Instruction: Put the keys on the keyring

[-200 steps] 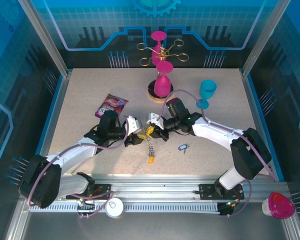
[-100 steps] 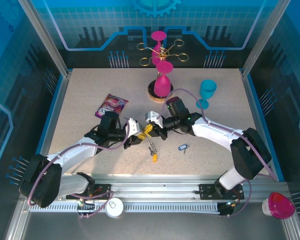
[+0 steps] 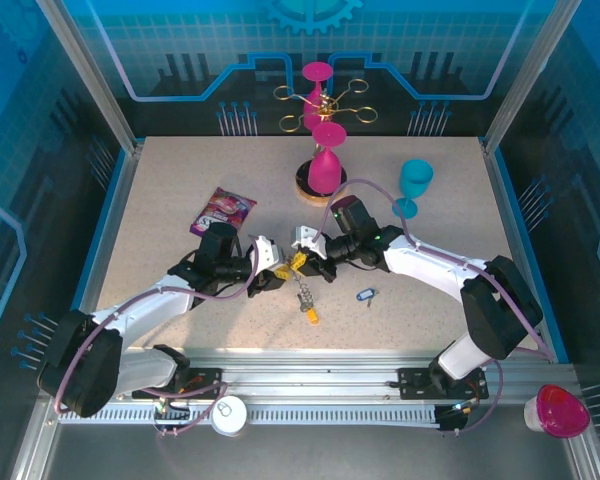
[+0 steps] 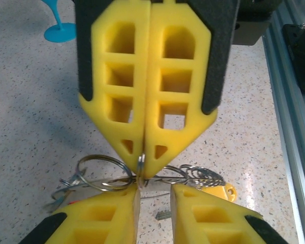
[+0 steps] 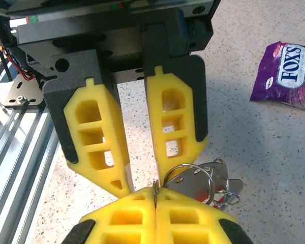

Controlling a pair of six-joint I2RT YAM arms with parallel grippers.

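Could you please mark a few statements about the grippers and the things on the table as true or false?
1. The right gripper is shut on a thin metal ring. True.
2. The left gripper has its jaws pressed together. False: they stand apart.
3. The blue-tagged key lies on the table, apart from both grippers. True.
4. The snack packet lies between the grippers. False: it lies farther back, to their left.
5. The teal goblet lies on its side. False: it stands upright.
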